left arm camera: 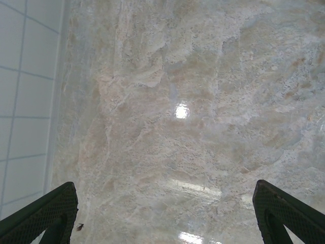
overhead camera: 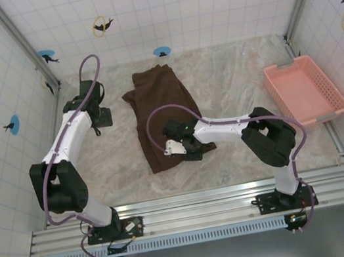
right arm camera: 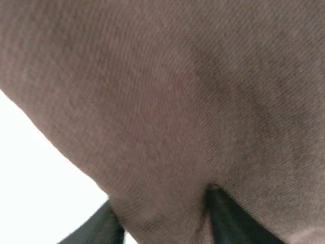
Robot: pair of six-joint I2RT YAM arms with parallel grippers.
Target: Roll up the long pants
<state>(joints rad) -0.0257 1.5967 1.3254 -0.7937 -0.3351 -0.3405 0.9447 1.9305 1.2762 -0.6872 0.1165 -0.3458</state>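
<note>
The long pants are dark brown and lie folded into a long strip down the middle of the table, running from the back toward the front. My right gripper is down on their near end. In the right wrist view, brown fabric bunches between the two dark fingers, and the gripper is closing on that fold. My left gripper hovers over bare table to the left of the pants. In its wrist view the gripper is open with only marble tabletop between its fingertips.
A pink plastic basket stands at the right side of the table. Tiled walls and metal posts close in the back and sides. The marble tabletop lies between the pants and the basket.
</note>
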